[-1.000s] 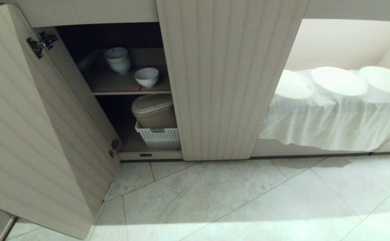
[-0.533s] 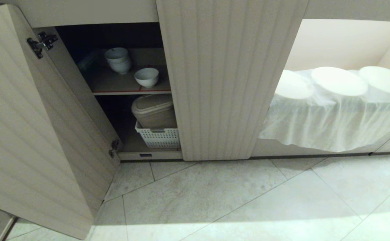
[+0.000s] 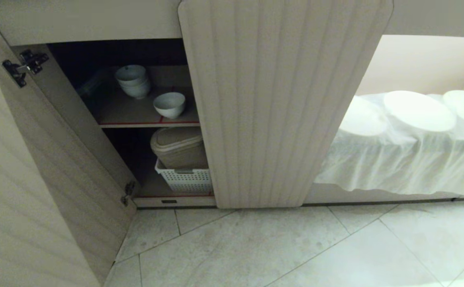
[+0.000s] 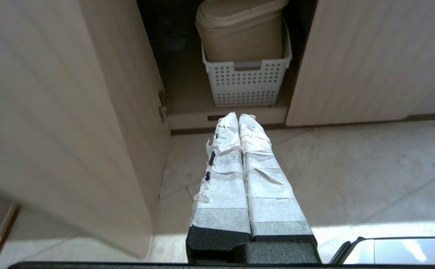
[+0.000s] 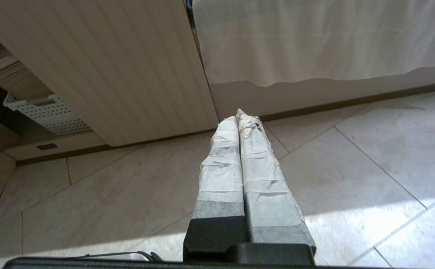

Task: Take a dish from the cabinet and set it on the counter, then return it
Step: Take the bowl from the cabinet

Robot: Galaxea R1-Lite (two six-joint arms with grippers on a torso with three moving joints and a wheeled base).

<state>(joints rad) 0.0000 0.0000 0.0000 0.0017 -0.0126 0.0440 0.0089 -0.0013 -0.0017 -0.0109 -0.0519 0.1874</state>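
The dish [image 3: 169,105], a small white bowl, stands alone near the front of the cabinet's upper red-edged shelf [image 3: 136,115]. The cabinet [image 3: 283,103] has its left ribbed door [image 3: 36,179] swung wide open and its right door closed. Neither arm shows in the head view. My left gripper [image 4: 238,116] is shut and empty, hanging low over the floor tiles in front of the cabinet's open bay. Shut and empty too, my right gripper [image 5: 238,117] hangs over the floor before the closed door. The counter is out of view.
A stack of white bowls [image 3: 133,81] sits further back on the same shelf. Below it a beige lidded bin [image 3: 179,146] rests in a white perforated basket [image 4: 247,80]. To the right, a white cloth [image 3: 399,159] drapes over round white shapes.
The whole head view has shifted: the cabinet now looks larger and sits lower in the picture, so the camera has moved closer. The bowls and doors have not moved.
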